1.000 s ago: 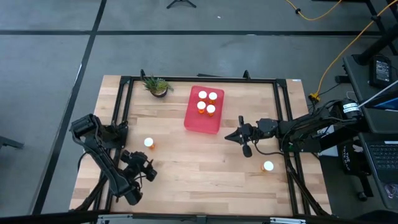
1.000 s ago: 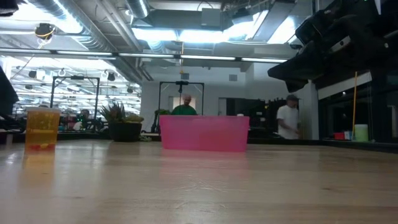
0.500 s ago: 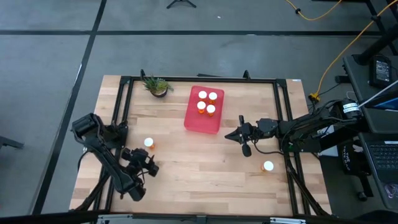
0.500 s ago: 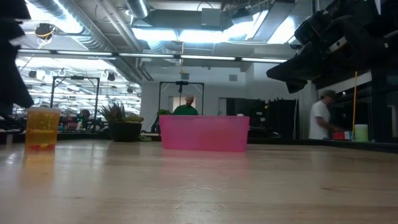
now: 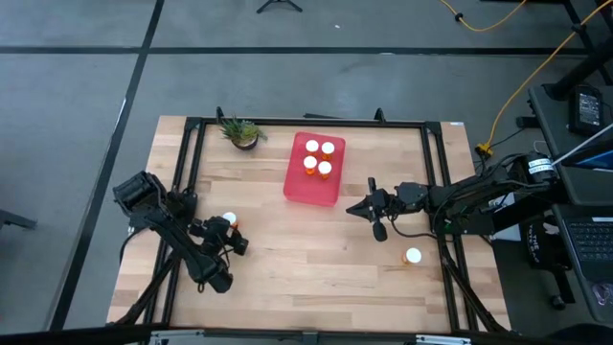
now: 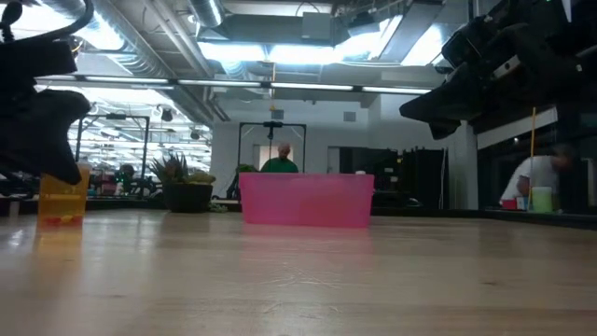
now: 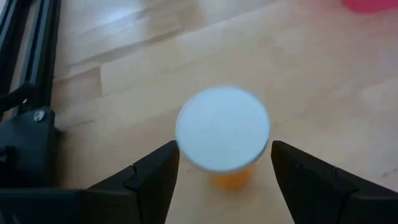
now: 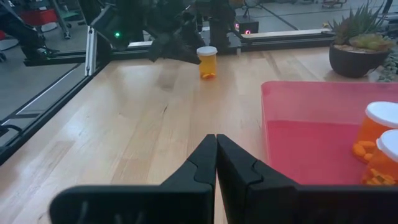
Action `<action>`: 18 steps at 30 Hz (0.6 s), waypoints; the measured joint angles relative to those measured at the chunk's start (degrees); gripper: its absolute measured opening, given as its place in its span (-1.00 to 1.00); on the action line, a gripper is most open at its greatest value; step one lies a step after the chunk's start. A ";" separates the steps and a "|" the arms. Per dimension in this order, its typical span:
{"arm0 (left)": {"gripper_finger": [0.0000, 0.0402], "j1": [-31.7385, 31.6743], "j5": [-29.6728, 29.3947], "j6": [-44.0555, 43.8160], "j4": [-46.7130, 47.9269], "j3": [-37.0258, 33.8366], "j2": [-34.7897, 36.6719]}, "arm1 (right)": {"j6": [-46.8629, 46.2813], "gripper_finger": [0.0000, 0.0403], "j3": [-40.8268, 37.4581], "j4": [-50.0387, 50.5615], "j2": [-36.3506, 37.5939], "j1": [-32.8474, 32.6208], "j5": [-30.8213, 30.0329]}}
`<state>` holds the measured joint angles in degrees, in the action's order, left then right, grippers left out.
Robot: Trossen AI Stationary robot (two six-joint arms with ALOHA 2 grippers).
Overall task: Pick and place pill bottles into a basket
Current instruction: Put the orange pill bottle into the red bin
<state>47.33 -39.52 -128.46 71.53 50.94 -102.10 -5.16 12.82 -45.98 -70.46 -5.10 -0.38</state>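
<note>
Wrist view says it best: bottle stands on the table, left of the basket, right between my left gripper's part-open fingers, so I'm lined up to grab. Right gripper waits shut beside the basket.

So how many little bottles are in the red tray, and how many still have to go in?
Four pill bottles already stand in the red tray. The left gripper, jaws open, is lined up on a fifth bottle without gripping it. A sixth bottle waits near the right arm, whose right gripper is shut and empty.
</note>
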 joint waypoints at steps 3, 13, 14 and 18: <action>0.24 -0.84 -1.03 0.03 -0.04 0.00 0.00 | 0.08 -0.92 0.00 0.00 0.00 0.00 -0.02; 0.24 -4.26 -1.97 2.36 -0.03 0.00 0.00 | 0.08 -0.92 0.00 0.00 0.00 0.00 -0.02; 0.24 -4.57 -1.97 2.64 -0.02 0.00 0.00 | 0.08 -0.92 0.00 0.00 0.00 0.00 -0.02; 0.24 -5.52 -1.97 3.40 -0.51 0.00 0.00 | 0.06 -0.92 0.00 0.00 0.00 0.00 -0.02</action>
<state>41.80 -41.50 -125.06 71.01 50.94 -102.10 -5.10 12.82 -45.98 -70.46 -5.10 -0.40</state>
